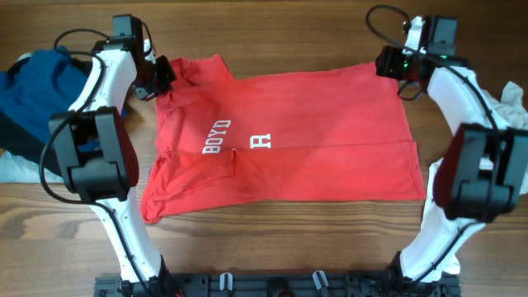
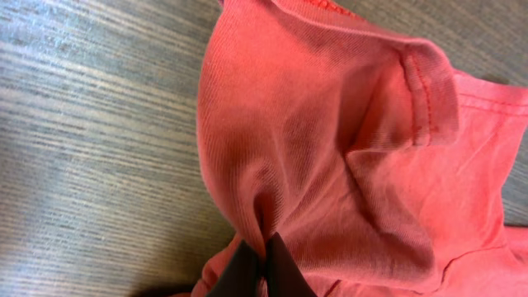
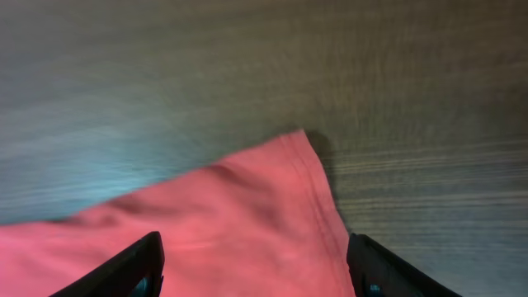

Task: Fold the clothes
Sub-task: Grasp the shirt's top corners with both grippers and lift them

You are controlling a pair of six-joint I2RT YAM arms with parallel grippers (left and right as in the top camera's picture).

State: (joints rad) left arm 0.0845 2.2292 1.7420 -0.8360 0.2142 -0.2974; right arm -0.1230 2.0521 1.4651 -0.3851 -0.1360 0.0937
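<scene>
The red T-shirt lies spread across the table, white lettering "BOYD" and "R" facing up near its left side. My left gripper is at the shirt's far left corner, shut on a pinch of the red fabric; its fingertips meet on a fold. My right gripper is at the far right corner, open, fingers spread above the shirt's hemmed corner without gripping it.
A pile of blue and dark garments lies at the left edge. A white cloth sits at the right edge. Bare wooden table runs along the front.
</scene>
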